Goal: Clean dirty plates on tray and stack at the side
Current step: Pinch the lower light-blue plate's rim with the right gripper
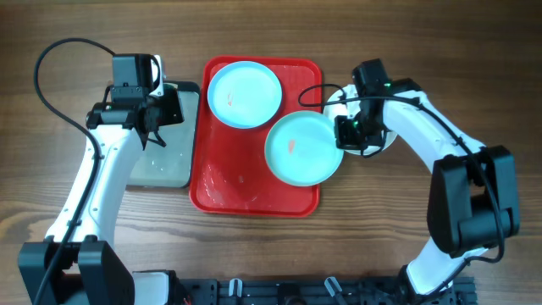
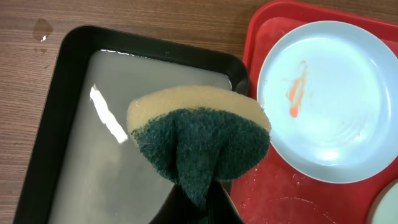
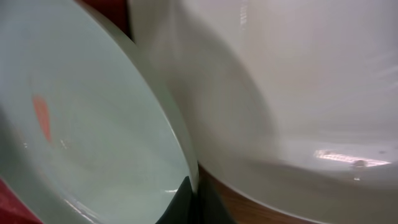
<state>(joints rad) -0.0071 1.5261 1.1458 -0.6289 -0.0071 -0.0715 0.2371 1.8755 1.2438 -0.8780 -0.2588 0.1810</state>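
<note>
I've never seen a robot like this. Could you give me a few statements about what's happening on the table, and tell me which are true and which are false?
1. The left gripper is holding a sponge. True.
2. The sponge is pressed against a plate. False: it hangs over the dark tray of water, beside the red tray.
3. The right gripper is pinching the rim of the held plate. True.
4. Both plates at the red tray are spotless. False: the held plate and the rear plate each show a red smear.
</note>
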